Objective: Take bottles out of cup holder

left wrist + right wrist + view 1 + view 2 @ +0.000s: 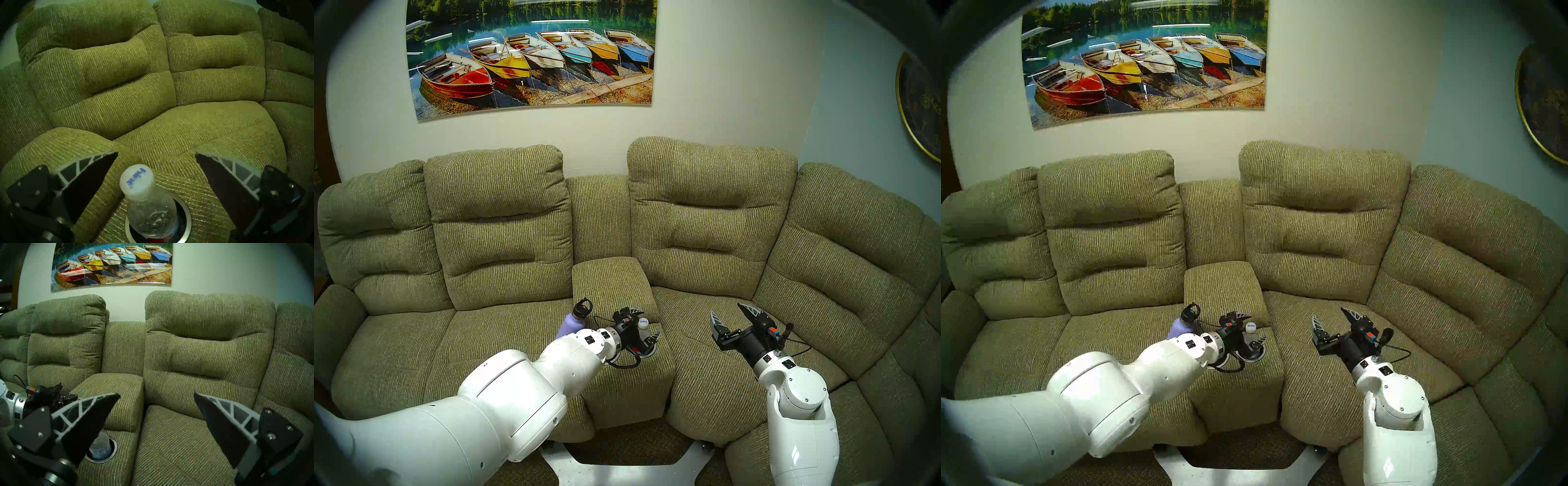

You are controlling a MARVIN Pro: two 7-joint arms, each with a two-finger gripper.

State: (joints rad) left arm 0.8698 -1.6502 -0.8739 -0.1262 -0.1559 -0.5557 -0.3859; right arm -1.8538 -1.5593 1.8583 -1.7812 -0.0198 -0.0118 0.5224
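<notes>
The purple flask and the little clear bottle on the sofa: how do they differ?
The purple flask is opaque and larger, while the clear plastic bottle is see-through and smaller. The flask has a black cap with a loop handle; the plastic bottle has a flat white cap with blue print. The left gripper, open, has its fingers on either side of the plastic bottle, not the flask. The flask lies tilted on the seat left of the console; the plastic bottle visibly sits in a silver-rimmed cup holder.

**Left gripper at the console**

The left gripper (1250, 326) stands spread wide on either side of the white-capped bottle (1251, 326) on the sofa's console (1222, 281). The lavender flask (1183, 322) lies just left. The right gripper (1334, 319) hangs wide over the seat.
</notes>
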